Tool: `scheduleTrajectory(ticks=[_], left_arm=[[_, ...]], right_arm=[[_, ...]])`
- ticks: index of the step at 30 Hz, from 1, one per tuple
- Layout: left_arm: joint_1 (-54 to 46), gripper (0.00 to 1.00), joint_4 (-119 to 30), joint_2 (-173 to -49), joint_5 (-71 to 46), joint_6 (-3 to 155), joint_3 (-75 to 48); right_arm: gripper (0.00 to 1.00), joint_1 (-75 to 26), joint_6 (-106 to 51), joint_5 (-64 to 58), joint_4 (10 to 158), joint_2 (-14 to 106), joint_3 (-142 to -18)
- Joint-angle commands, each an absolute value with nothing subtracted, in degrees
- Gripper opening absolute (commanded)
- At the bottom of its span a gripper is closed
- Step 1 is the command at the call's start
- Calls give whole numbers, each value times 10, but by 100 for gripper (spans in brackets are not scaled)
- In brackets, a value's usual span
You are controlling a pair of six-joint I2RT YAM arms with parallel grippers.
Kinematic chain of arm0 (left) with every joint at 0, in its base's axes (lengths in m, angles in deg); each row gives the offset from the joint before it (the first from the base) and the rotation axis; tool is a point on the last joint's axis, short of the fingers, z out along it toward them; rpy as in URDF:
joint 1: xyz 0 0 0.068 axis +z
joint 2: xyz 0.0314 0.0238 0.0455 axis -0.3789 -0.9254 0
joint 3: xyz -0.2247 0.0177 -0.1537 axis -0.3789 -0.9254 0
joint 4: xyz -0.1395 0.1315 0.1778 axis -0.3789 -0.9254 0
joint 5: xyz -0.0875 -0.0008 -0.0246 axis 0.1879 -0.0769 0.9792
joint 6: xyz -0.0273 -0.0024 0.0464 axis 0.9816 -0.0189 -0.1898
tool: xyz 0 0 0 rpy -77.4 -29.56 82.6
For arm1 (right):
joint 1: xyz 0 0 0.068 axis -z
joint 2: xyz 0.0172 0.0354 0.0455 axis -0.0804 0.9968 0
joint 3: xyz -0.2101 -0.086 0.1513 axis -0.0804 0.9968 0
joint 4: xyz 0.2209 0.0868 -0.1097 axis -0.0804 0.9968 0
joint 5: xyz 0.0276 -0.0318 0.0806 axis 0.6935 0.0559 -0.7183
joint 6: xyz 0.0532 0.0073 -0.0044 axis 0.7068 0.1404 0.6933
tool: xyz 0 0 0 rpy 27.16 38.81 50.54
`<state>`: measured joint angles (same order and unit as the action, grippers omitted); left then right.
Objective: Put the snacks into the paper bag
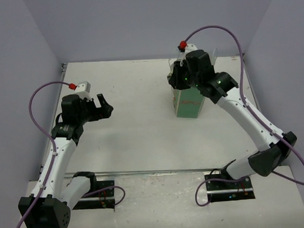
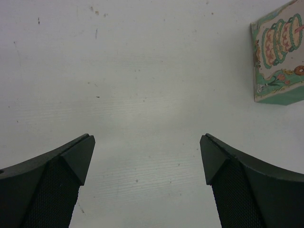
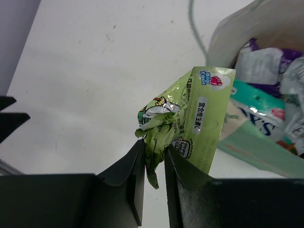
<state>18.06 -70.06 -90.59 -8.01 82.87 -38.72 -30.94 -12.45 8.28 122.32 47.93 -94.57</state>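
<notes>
Starting nearest you: the left gripper (image 2: 147, 152) hangs over the bare white counter (image 1: 138, 135) towards the left edge. Its fingers are spread wide, with nothing between them. Farther back, toward the far right corner, you see the right gripper (image 3: 154, 154) with its fingers narrowed onto the crumpled end of a crinkled lime-green foil snack packet (image 3: 199, 118). The packet is held at the rim of the upright mint-green paper bag (image 1: 188, 106). A teal foil packet (image 3: 256, 107) and a purple-and-white foil packet (image 3: 268, 59) lie inside the bag.
</notes>
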Motion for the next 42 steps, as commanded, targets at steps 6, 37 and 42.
scheduleTrajectory(ticks=[6, 37, 42], left_arm=[[179, 100, -679, -904, -71, 814, -388], [179, 100, -679, -915, -64, 812, -382], [179, 100, -679, -907, -60, 812, -384]], right_arm=[[22, -186, -141, 51, 1251, 491, -1073], [99, -125, -106, 51, 1109, 390, -951], [99, -124, -88, 74, 983, 228, -776]])
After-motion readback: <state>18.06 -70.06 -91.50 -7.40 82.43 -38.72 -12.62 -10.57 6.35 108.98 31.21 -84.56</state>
